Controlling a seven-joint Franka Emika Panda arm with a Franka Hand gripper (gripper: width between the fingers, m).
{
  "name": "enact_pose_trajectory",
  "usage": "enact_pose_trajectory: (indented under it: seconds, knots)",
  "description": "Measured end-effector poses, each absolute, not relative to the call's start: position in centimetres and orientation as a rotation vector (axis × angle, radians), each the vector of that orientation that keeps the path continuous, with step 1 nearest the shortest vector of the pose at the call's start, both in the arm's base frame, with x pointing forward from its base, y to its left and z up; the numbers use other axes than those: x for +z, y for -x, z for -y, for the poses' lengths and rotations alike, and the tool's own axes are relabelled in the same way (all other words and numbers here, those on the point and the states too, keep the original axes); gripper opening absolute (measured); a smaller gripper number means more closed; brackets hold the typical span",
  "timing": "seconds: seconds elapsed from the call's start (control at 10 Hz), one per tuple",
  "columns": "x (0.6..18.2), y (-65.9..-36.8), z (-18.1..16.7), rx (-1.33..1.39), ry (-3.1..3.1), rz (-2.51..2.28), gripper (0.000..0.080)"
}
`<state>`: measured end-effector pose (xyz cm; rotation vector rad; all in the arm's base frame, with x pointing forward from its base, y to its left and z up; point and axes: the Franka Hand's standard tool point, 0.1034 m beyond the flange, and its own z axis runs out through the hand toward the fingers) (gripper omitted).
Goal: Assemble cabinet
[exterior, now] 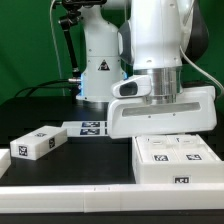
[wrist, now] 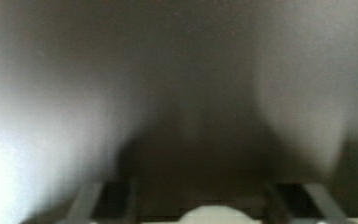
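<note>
Directly under the tool (exterior: pixel 165 130), the wide white plastic cabinet box (exterior: pixel 172 160) with black square tags lies on the black bench (exterior: pixel 70 172). The wrist view is blurred, but the gripper is partly open. A small white tagged block (exterior: pixel 38 145) lies well apart, toward the exterior view's left.

The exterior view is soft and low in detail, its white arm (exterior: pixel 158 40) brightly lit against a green background and black counter (exterior: pixel 90 165), while the wrist view is wholly out of focus, a grey smear darkest mid-frame.
</note>
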<state>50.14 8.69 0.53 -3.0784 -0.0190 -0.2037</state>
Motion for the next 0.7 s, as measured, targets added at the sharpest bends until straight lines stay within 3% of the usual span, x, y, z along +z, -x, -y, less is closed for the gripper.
enact_pose_trajectory:
  seconds: [0.1,0.2,0.3,0.7]
  knots:
    - [0.48,-50.07,-8.69,-0.2,3.079,0.019,0.0172]
    - [0.48,-50.07,-8.69,-0.2,3.079,0.02,0.0172]
    - [0.48,-50.06,-8.7,-0.2,3.079,0.02,0.0037]
    - [0.59,-50.01,-8.63,-0.192,3.08,0.039,0.0002]
